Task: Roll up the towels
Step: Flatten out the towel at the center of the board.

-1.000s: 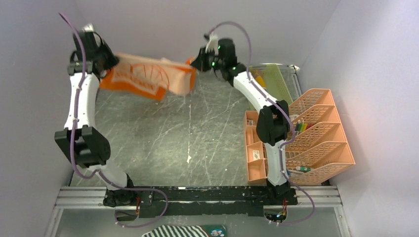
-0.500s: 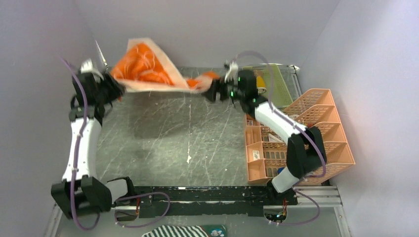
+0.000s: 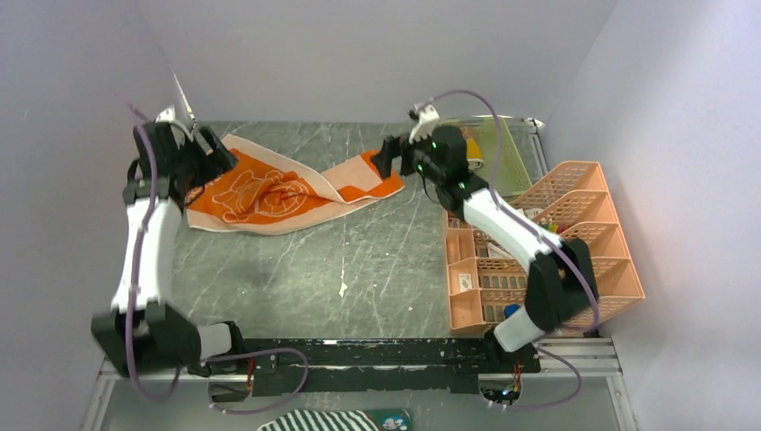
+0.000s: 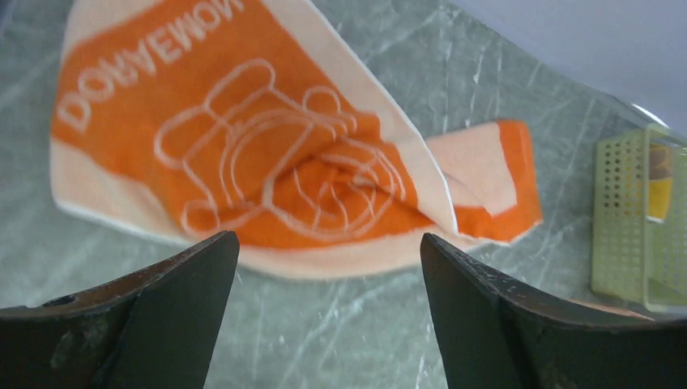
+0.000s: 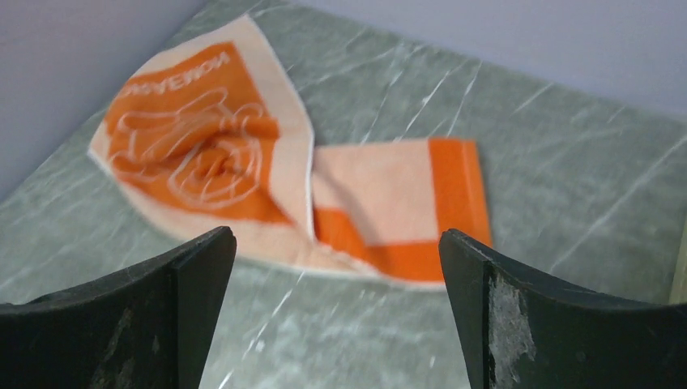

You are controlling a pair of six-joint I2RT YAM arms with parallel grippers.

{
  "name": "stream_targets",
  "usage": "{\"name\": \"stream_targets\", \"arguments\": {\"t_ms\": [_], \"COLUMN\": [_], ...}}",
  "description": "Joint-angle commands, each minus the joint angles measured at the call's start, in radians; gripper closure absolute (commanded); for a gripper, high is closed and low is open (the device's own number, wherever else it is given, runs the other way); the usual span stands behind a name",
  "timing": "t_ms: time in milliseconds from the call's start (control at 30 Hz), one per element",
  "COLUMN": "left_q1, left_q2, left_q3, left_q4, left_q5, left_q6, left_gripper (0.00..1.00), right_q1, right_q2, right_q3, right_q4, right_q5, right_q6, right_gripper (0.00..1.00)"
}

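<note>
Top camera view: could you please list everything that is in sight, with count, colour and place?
towel: one, orange with cream border and white drawing, lying twisted at the far left of the table
table: one, grey marbled, under everything
basket: one, pale green, far right corner
yellow thing: one, inside the basket, too hidden to identify
file rack: one, orange, right edge
small tray: one, orange, against the rack's left side
striped cloth: one, black and white, bottom edge, below the arm bases
left gripper: one, black, open, above the towel
right gripper: one, black, open, above the towel's right end
</note>
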Motion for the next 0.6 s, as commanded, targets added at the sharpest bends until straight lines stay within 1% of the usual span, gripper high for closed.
{"name": "stream_targets", "arguments": {"t_ms": [0,67,200,267,367,400,433,500,567], "left_q1": [0.011,0.026,0.036,0.033,0.028,0.028,0.028,0.031,0.031], "left_q2": [0.337,0.429,0.515,0.547,0.562,0.559,0.556,0.557,0.563], "left_q3": [0.181,0.231,0.237,0.230,0.180,0.153,0.117,0.037,-0.035], "left_q4": [-0.071,-0.067,0.006,0.027,0.058,0.075,0.098,0.160,0.223], "left_q5": [-0.002,-0.002,0.049,0.090,0.085,0.087,0.099,0.164,0.201], "left_q6": [0.126,0.126,0.100,0.089,0.085,0.057,0.035,-0.005,-0.049], "left_gripper": [0.11,0.17,0.21,0.24,0.25,0.26,0.25,0.26,0.26], "right_q1": [-0.025,-0.023,-0.024,-0.026,-0.026,-0.026,-0.026,-0.028,-0.033], "right_q2": [0.292,0.425,0.613,0.688,0.760,0.775,0.783,0.790,0.791], "right_q3": [0.287,0.432,0.565,0.620,0.658,0.657,0.652,0.629,0.594], "right_q4": [-0.206,-0.309,-0.370,-0.406,-0.425,-0.420,-0.413,-0.388,-0.362], "right_q5": [-0.012,-0.029,-0.035,-0.028,-0.028,-0.028,-0.028,-0.038,-0.056], "right_q6": [-0.070,-0.104,-0.161,-0.187,-0.209,-0.212,-0.213,-0.203,-0.180], "right_gripper": [0.06,0.13,0.14,0.14,0.15,0.16,0.20,0.33,0.51]}}
